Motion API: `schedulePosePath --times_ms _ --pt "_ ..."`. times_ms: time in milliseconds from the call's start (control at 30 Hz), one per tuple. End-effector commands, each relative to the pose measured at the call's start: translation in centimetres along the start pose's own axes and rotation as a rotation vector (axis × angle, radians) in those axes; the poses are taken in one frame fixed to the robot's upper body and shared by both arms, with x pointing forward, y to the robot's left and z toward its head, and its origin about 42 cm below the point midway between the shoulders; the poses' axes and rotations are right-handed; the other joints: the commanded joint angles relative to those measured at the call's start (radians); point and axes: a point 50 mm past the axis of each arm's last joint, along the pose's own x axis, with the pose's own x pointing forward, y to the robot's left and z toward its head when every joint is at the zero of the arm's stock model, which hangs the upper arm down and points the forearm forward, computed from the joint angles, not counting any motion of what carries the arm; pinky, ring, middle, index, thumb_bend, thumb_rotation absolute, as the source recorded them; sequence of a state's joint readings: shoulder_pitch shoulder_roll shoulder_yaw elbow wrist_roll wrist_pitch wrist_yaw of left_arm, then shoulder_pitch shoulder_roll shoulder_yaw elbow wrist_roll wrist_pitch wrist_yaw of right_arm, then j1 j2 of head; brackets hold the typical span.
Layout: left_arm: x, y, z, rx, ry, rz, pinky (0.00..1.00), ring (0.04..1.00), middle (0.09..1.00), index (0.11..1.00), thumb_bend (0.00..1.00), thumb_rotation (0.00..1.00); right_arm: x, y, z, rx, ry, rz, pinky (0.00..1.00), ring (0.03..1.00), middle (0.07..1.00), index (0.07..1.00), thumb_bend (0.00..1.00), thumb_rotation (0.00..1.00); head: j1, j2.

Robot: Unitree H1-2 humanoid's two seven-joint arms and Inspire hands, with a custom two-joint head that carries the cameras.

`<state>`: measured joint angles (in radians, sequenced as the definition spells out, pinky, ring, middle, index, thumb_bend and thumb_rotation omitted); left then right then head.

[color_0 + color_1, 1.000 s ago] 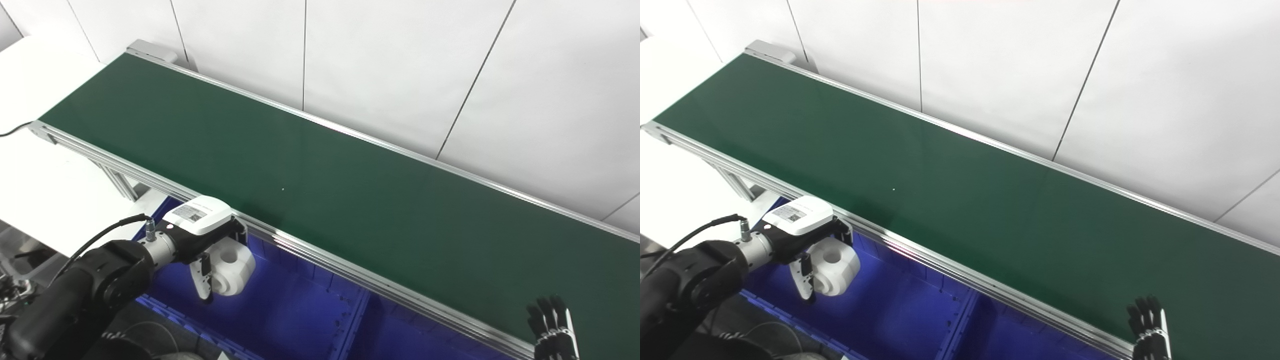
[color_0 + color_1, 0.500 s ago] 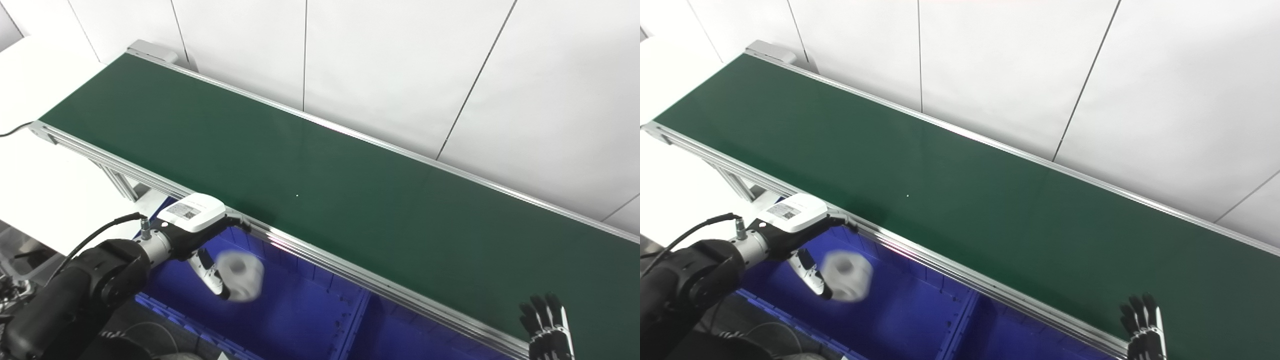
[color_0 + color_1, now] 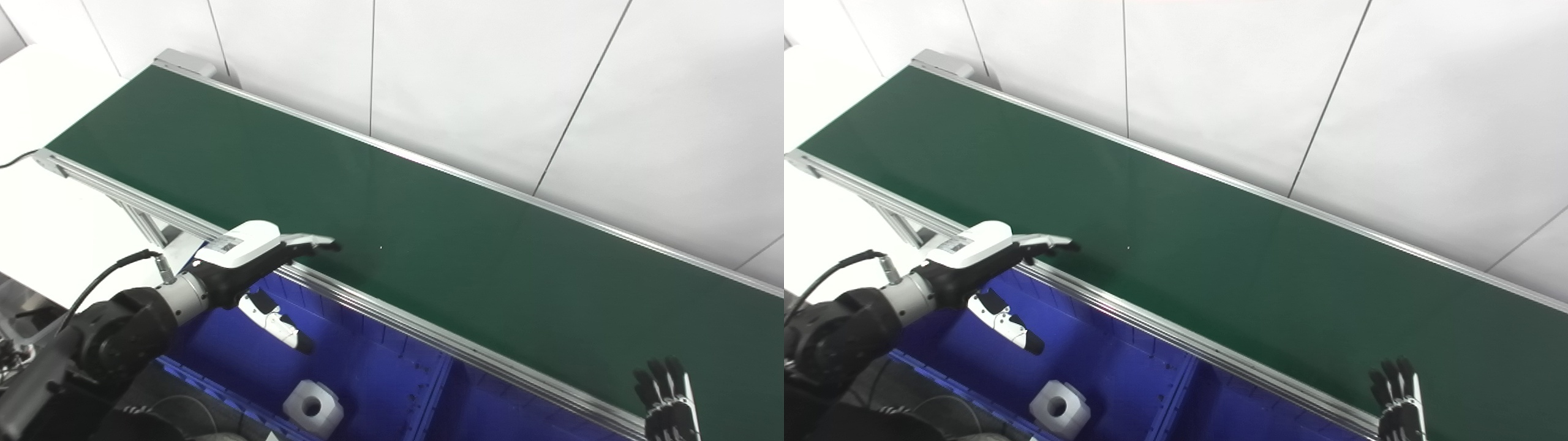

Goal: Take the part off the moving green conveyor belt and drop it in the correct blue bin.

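The white part (image 3: 312,407), a blocky piece with a round hole, lies on the floor of the left blue bin (image 3: 367,373), near its front wall; it also shows in the right eye view (image 3: 1059,407). My left hand (image 3: 257,260) is open and empty above the bin's back left corner, fingers stretched out flat over the near rail of the green conveyor belt (image 3: 380,202), thumb hanging down over the bin. My right hand (image 3: 667,398) is at the bottom right by the belt's near edge, fingers upright and apart, holding nothing.
A second blue bin compartment (image 3: 490,410) lies right of a divider (image 3: 432,392). The belt's aluminium rail (image 3: 429,334) runs along the bins' back edge. A white table (image 3: 55,226) and a white wall (image 3: 490,79) flank the belt.
My left hand let go of the white part, which fell into the left blue bin. The hand's fingers opened and rose toward the belt rail. The right hand stayed about where it was.
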<state>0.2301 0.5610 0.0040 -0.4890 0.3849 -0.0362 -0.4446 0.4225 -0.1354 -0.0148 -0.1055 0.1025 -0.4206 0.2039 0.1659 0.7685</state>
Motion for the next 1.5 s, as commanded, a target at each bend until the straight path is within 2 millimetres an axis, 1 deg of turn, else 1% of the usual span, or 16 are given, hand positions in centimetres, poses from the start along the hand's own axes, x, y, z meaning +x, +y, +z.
schedulePosePath --times_ms 0,33,100,133,167,200,367,400,467,567,667,800,867,1033,1300,1467 --pt "0.2 0.8 1.3 -0.11 -0.091 0.044 0.69 0.864 0.926 0.914 0.96 0.58 0.2 0.6 1.0 0.001 -0.073 -0.008 0.95 0.934 0.96 1.0 0.76 0.96 -0.038 0.004" --pt "0.3 0.4 2.0 -0.198 -0.136 0.058 0.75 0.906 0.947 0.929 0.95 0.59 0.2 0.9 1.1 0.002 -0.075 -0.009 0.95 0.933 0.957 1.0 0.76 0.95 -0.045 0.004" --pt "0.5 -0.2 2.8 -0.328 -0.193 0.08 0.81 0.937 0.967 0.943 0.96 0.61 0.3 1.6 1.3 0.001 -0.075 -0.007 0.95 0.931 0.953 1.0 0.76 0.94 -0.096 0.007" --pt "0.8 -1.1 3.7 -0.405 -0.224 0.094 0.84 0.948 0.975 0.952 0.98 0.66 0.3 1.9 1.3 -0.001 -0.073 -0.008 0.94 0.924 0.944 1.0 0.78 0.94 -0.156 0.011" --pt "0.9 -1.7 4.3 -0.451 -0.242 0.103 0.85 0.949 0.975 0.954 0.98 0.67 0.4 2.2 1.3 -0.004 -0.071 -0.01 0.93 0.923 0.943 1.0 0.78 0.94 -0.167 0.012" --pt "1.3 -2.8 5.0 -0.515 -0.264 0.115 0.86 0.951 0.977 0.957 0.99 0.69 0.4 2.8 1.4 -0.016 -0.066 -0.017 0.93 0.92 0.939 1.0 0.78 0.93 -0.232 0.014" --pt "2.7 -6.4 6.7 -0.674 -0.225 0.169 0.84 0.921 0.968 0.989 0.91 0.81 0.8 5.6 1.9 -0.04 -0.049 -0.03 0.9 0.907 0.929 1.0 0.8 0.94 -0.414 0.014" --pt "2.8 -6.9 7.0 -0.689 -0.212 0.177 0.86 0.919 0.963 0.988 0.78 0.86 0.8 6.1 2.0 -0.04 -0.048 -0.034 0.89 0.905 0.929 0.999 0.8 0.93 -0.422 0.013" --pt "3.1 -7.9 7.3 -0.705 -0.19 0.184 0.87 0.926 0.967 0.993 0.65 0.92 1.0 7.1 2.1 -0.041 -0.048 -0.047 0.89 0.898 0.923 0.994 0.8 0.93 -0.47 0.012" --pt "3.4 -9.2 6.4 -0.731 -0.164 0.174 0.86 0.926 0.97 0.996 0.63 0.93 1.2 8.6 1.8 -0.028 -0.05 -0.062 0.9 0.901 0.923 0.993 0.8 0.93 -0.54 -0.008" --pt "3.8 -10.2 4.8 -0.756 -0.148 0.194 0.89 0.927 0.959 0.991 0.63 0.85 1.2 9.5 1.6 -0.012 -0.047 -0.07 0.92 0.911 0.93 0.991 0.79 0.92 -0.561 -0.013" --pt "4.0 -10.8 3.0 -0.775 -0.136 0.232 0.93 0.936 0.968 0.998 0.63 0.81 1.1 10.3 1.5 -0.007 -0.04 -0.078 0.92 0.907 0.926 0.992 0.78 0.92 -0.609 -0.004" --pt "4.1 -10.9 2.5 -0.786 -0.143 0.245 0.92 0.928 0.965 0.993 0.68 0.79 1.2 10.5 1.5 -0.008 -0.038 -0.081 0.91 0.908 0.93 0.993 0.78 0.92 -0.617 0.001" --pt "4.6 -11.3 2.1 -0.81 -0.137 0.262 0.92 0.942 0.98 1.0 0.76 0.8 1.5 10.8 1.8 -0.013 -0.032 -0.091 0.9 0.903 0.934 0.988 0.78 0.92 -0.644 0.039" --pt "5.9 -11.7 2.2 -0.828 -0.128 0.299 0.94 0.979 1.0 1.0 0.81 0.83 2.4 10.0 2.6 -0.027 -0.018 -0.089 0.9 0.907 0.936 0.992 0.78 0.93 -0.657 0.113" --pt "6.0 -11.7 2.2 -0.834 -0.13 0.3 0.97 0.996 1.0 1.0 0.83 0.82 2.9 9.9 2.8 -0.02 -0.017 -0.088 0.91 0.911 0.944 0.994 0.79 0.94 -0.66 0.114"
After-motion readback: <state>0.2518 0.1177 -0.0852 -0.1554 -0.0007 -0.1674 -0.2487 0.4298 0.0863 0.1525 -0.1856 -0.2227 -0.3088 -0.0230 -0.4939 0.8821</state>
